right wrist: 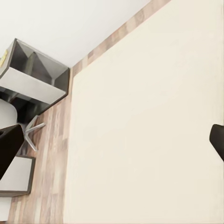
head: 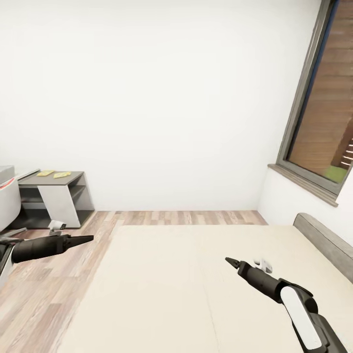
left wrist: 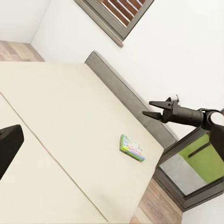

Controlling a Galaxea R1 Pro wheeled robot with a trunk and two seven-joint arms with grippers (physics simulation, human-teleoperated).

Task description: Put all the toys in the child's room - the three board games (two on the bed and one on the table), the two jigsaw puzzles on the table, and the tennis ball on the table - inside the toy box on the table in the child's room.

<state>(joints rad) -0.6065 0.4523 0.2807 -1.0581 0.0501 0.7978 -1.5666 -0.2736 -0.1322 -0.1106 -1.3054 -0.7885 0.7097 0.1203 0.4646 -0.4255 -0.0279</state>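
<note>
My left gripper [head: 87, 239] reaches forward at my left, its fingers spread wide open. My right gripper [head: 229, 261] angles inward, fingertips slightly parted [left wrist: 156, 108].

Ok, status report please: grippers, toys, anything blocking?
Left gripper over floor, right gripper over beige mattress; both empty, jaws open. One flat green-and-white game box on mattress near grey headboard. Nothing in the way.

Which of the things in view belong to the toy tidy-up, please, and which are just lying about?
For the job:
board game on the bed
two flat yellowish pieces, likely puzzles, on the table

Just there:
window
chair base
</note>
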